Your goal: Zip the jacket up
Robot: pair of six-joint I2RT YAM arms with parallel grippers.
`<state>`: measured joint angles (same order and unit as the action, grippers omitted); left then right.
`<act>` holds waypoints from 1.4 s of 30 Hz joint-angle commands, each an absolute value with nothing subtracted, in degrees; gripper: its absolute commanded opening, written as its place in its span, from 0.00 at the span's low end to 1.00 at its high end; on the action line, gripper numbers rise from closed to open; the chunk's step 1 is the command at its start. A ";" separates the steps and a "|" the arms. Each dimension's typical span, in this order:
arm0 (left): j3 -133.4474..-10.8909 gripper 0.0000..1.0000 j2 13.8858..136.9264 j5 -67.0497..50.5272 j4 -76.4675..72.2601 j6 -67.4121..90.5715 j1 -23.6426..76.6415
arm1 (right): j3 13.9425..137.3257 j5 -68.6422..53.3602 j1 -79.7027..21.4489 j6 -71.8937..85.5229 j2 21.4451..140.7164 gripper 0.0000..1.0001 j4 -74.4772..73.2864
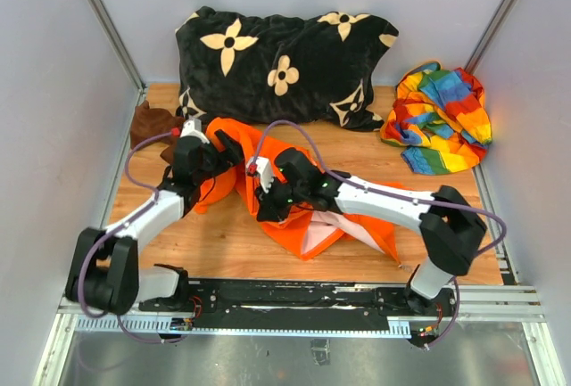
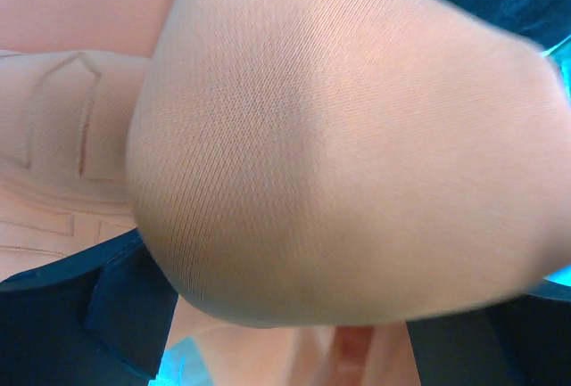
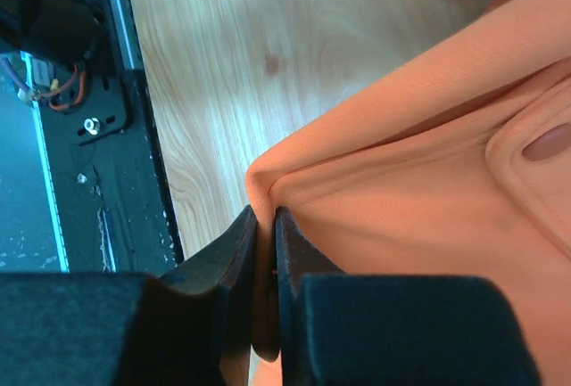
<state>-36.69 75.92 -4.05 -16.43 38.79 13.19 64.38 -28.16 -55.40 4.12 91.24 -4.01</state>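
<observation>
The wooden desk [image 1: 223, 243] carries an orange jacket [image 1: 284, 233] crumpled near its middle. A black flower-patterned pillow [image 1: 285, 65] lies along the far edge, a rainbow-striped cloth [image 1: 442, 119] sits bunched far right, and a small brown cloth [image 1: 150, 123] lies far left.

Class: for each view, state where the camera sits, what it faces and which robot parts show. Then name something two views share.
Top external: above and behind the arms, looking down at the table; both arms, left gripper and right gripper on the jacket.
Left wrist: on that arm, close against the jacket; its fingers at the bottom corners.
Right wrist: on that arm, facing jacket and table; fingers pinch a fold.
Shared: the table, top and right wrist.
</observation>
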 commanded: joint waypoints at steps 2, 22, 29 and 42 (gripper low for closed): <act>-31.45 0.94 63.45 3.14 -9.55 35.89 12.74 | 68.68 -29.23 -57.39 7.17 95.43 0.18 -7.52; -28.66 0.95 40.09 -0.40 8.54 41.25 24.60 | 56.68 -22.00 -40.21 4.93 71.72 0.80 -21.02; -25.54 0.96 46.18 11.99 3.96 43.97 30.87 | 46.84 -19.65 -29.70 9.30 65.75 0.86 -16.24; -21.60 0.75 59.58 9.90 -9.68 45.40 30.85 | 37.89 -14.00 -25.49 12.47 64.49 0.93 -10.53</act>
<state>-21.78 59.16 9.61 -4.21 45.15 30.52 38.46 -15.79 -26.85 11.03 63.88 -13.43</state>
